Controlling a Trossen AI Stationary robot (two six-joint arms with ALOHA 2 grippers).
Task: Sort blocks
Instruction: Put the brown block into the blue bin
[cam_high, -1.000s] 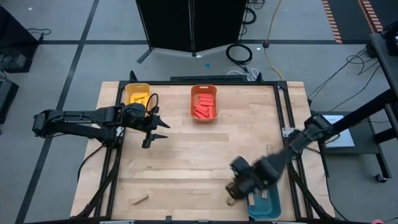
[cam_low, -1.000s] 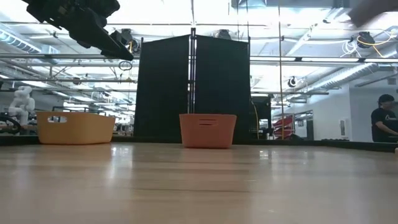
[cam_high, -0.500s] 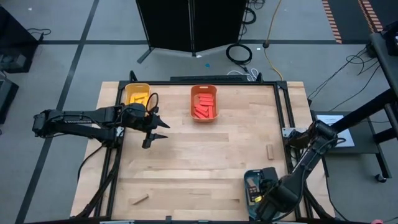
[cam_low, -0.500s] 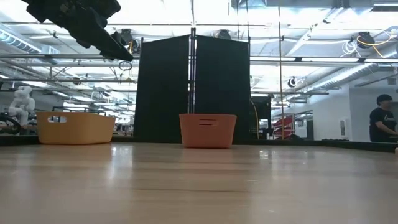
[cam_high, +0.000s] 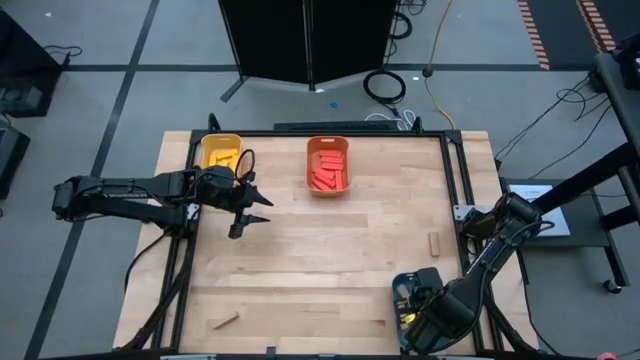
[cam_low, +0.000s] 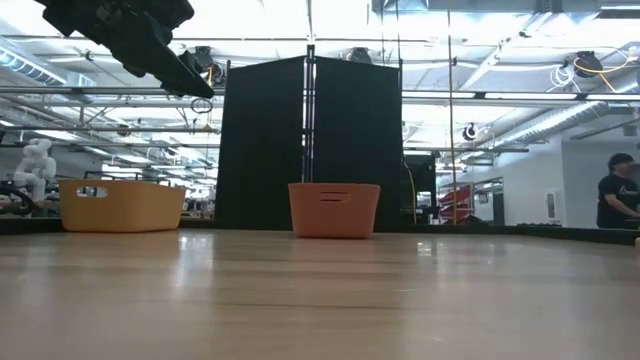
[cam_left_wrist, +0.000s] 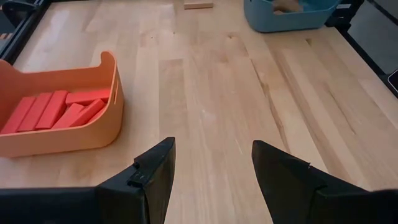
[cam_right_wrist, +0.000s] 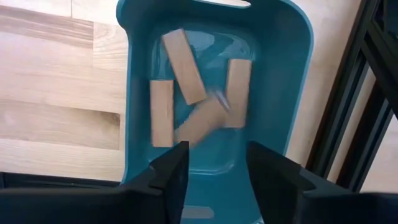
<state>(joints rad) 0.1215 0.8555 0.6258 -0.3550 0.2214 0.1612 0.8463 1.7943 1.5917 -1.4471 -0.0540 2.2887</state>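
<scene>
Tan blocks (cam_right_wrist: 186, 102) beneath parted, empty jaws

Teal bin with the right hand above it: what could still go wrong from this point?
1. The right hand hangs open over the teal bin. One of the tan blocks inside looks blurred, as if just dropped; it could end up leaning on the others.
2. Two tan blocks remain on the table, one near the right edge and one near the front left. Both lie close to the frame, so grasps may be awkward.

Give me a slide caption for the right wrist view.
Right gripper, fingers open, above the teal bin holding four tan blocks.
</scene>
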